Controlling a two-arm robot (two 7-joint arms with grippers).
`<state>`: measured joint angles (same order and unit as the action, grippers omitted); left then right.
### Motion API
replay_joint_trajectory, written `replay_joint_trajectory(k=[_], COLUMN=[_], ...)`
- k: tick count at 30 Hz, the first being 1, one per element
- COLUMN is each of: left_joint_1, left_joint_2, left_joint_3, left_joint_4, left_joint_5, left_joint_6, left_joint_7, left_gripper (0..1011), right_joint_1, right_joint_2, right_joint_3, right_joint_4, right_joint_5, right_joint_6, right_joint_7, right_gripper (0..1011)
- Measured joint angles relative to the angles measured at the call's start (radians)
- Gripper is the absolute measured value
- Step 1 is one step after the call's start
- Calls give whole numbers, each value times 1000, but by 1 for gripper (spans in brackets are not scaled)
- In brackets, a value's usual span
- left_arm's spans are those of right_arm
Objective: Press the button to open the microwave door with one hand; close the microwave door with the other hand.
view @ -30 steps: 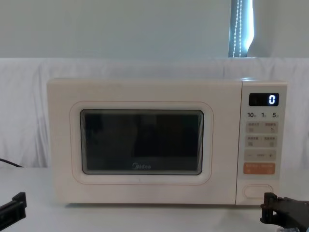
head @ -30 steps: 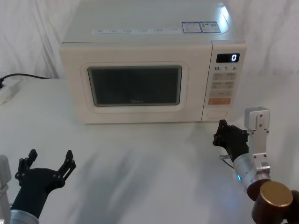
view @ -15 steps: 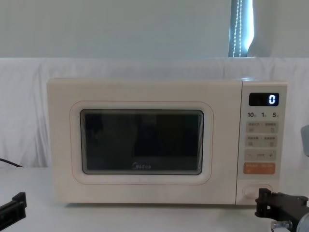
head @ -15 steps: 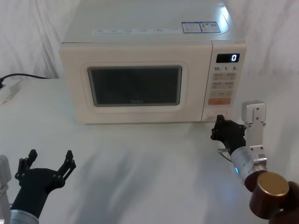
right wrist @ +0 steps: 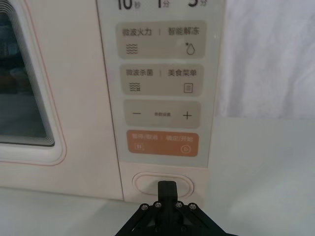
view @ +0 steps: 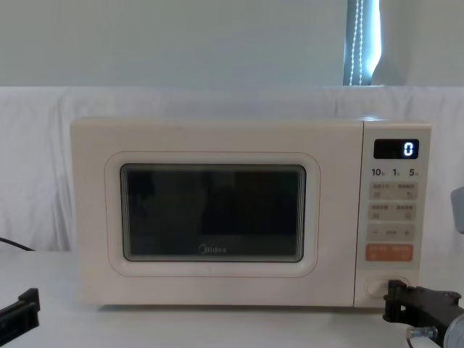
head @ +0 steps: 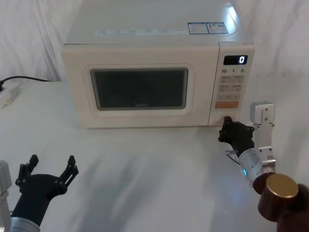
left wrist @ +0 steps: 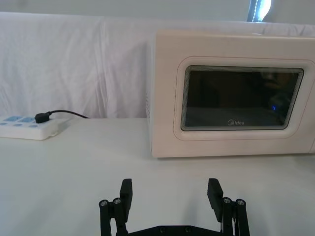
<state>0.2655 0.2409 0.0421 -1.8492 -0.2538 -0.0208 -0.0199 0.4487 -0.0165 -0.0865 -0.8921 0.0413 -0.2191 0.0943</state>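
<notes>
Head view: the black two-finger right gripper (head: 226, 130) sits at the wide pill-shaped cream button (head: 227, 117), low on the control panel beside the shut broad cream microwave door (head: 140, 88). The black left gripper (head: 47, 169) hovers over the white tabletop (head: 145, 169), jaws spread.

Right wrist view: the jaws are pressed together, their tip at the button (right wrist: 147, 183).

Chest view: the gripper (view: 395, 293) meets the button (view: 377, 286).

A white table backed by white cloth (head: 145, 159) carries a cream boxy microwave (head: 145, 48) and, near its far left edge, a white power strip (left wrist: 27, 129) with a black plug.
</notes>
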Motion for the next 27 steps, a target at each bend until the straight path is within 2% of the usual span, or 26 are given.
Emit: replay_joint_trajectory(k=[14,27], left_joint_1=[0,0], left_joint_2=[0,0], left_joint_3=[0,0], left_joint_4=[0,0], left_joint_5=[0,0], left_joint_6=[0,0], left_joint_7=[0,0], left_gripper=[1001,1001], right_joint_1=[29,64], right_joint_2=[-3,-7], right_joint_3=[9,-2], right_joint_4=[52,108], right_joint_5=[10,-3], right_joint_6=[-19,-22], right_joint_7=[6,10], right_gripper=[0,0])
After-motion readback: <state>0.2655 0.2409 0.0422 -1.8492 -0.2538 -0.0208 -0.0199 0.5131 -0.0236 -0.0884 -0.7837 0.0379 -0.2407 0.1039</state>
